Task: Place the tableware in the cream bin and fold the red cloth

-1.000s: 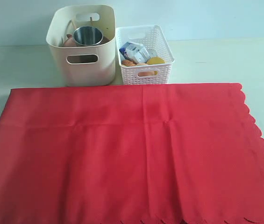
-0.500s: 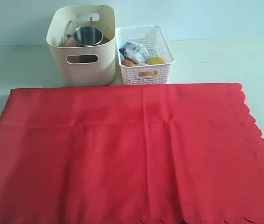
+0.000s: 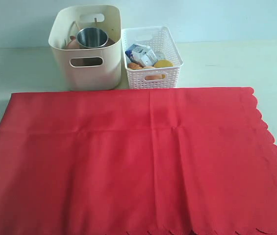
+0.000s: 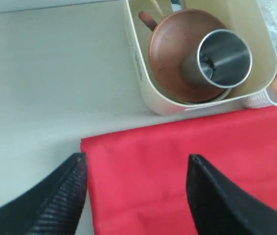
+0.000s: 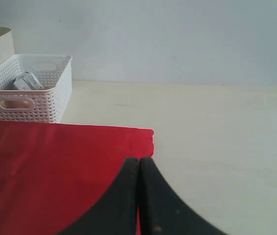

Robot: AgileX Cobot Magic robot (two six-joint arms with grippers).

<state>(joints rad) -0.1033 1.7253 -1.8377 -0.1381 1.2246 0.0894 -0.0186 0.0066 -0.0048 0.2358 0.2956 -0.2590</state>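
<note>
Status check from the remote station.

**Tableware:** In the exterior view the cream bin [image 3: 104,73] stands at the upper left of the frame, on the table [image 3: 226,58]. The steel cup [image 3: 92,37] sits inside it. The left wrist view shows the cup resting on the brown plate [image 4: 170,58], with thin handles leaning in the bin's corner behind. I cannot identify each remaining piece. No tableware lies on the cloth or on the bare table, so I judge this part complete.

**Food:** It sits in the white basket [image 3: 170,76], just right of the bin.

**Cloth:** The red cloth [image 3: 128,161] is spread flat across the lower two thirds of the exterior frame. Its far edge is just in front of both containers. I see faint creases but no fold, so I judge folding not yet begun.

**Jaws:** Neither arm appears in the exterior view.
- The left jaws stand wide and empty, with the cloth's upper left corner between them.
- The right jaws are pressed together, holding nothing, well short of the cloth's upper right corner.

**Remaining:** The whole cloth fold.
</note>
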